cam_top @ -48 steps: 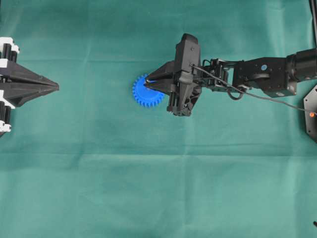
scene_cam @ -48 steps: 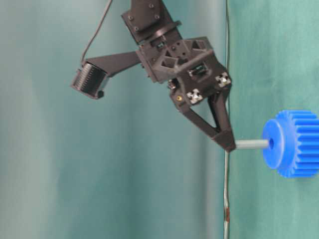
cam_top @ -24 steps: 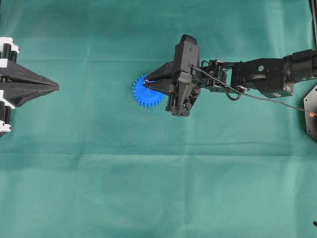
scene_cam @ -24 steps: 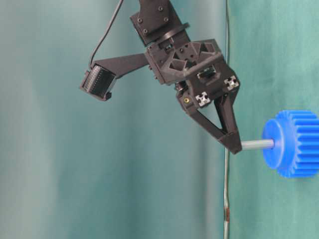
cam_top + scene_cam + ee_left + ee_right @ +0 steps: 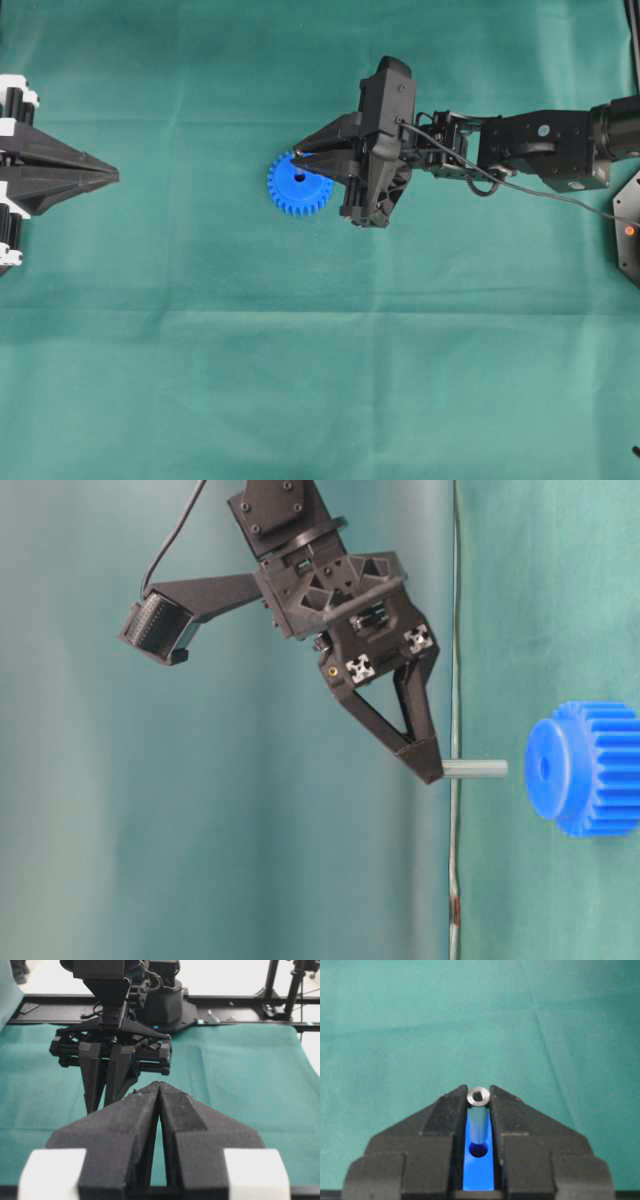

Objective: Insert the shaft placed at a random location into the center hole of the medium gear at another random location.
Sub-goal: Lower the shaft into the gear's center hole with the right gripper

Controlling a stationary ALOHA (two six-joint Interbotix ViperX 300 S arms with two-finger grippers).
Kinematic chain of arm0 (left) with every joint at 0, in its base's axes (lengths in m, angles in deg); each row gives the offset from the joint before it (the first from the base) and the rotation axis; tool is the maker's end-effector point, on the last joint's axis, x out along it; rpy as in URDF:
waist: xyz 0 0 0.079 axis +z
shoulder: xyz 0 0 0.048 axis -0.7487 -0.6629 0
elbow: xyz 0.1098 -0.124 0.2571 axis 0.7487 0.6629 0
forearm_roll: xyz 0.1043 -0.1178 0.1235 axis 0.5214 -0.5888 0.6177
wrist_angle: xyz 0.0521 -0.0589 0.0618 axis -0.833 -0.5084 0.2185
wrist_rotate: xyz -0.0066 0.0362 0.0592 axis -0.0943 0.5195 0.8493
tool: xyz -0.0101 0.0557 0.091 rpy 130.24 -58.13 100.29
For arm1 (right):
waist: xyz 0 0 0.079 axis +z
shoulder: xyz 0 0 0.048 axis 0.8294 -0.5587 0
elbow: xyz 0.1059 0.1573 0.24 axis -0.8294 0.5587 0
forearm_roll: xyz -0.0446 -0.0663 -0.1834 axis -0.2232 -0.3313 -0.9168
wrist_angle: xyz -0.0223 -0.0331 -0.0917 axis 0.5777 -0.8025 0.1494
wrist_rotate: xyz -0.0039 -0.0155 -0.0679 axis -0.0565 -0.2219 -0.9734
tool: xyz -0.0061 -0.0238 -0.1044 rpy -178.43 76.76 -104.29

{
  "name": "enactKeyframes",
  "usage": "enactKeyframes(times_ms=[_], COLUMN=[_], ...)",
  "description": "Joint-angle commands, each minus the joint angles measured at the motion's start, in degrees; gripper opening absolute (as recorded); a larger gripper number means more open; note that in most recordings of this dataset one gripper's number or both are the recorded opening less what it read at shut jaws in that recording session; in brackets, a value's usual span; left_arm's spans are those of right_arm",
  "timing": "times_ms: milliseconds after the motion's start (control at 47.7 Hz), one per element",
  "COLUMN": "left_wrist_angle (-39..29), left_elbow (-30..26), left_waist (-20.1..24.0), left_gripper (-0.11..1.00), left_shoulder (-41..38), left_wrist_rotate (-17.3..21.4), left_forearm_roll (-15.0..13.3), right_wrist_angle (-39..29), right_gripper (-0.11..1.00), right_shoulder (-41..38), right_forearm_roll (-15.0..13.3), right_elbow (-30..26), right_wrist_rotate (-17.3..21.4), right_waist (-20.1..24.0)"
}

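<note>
Silvery metal shaft (image 5: 475,769): stiff, light, slick; your right gripper (image 5: 428,770) is clamped on one end, right of centre in the table-level view, tip just short of the blue medium gear (image 5: 585,768) and its center hole (image 5: 543,767). Grip it firmly near the end. Left gripper (image 5: 112,175): closed, holding nothing

- Your medium gear (image 5: 298,184) lies flat on the cloth (image 5: 300,380), left of middle and toward the far edge in the overhead view
- The shaft (image 5: 476,769) hangs above the gear's center hole (image 5: 299,178), apart from it, in line with it
- Your right gripper (image 5: 297,155) sits over the gear, reaching in from the right edge
- Your left gripper (image 5: 112,176) rests at the left edge, well apart from the gear
</note>
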Motion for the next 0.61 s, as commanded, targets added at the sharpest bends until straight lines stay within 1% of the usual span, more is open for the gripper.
enactKeyframes(times_ms=[0, 273, 587], left_wrist_angle=[0.26, 0.26, 0.26], left_elbow=[-1.32, -1.32, -1.32], left_waist=[0.09, 0.09, 0.09], left_gripper=[0.00, 0.00, 0.00], left_shoulder=[-0.35, -0.35, -0.35], left_wrist_rotate=[0.00, 0.00, 0.00], left_forearm_roll=[0.18, 0.18, 0.18], right_wrist_angle=[0.97, 2.37, 2.37], right_gripper=[0.13, 0.13, 0.13], right_shoulder=[1.05, -1.76, -3.34], right_forearm_roll=[0.09, 0.18, 0.70], right_elbow=[-0.70, -1.14, -1.14], right_wrist_rotate=[-0.79, -0.26, -0.18], right_waist=[0.00, 0.09, 0.35])
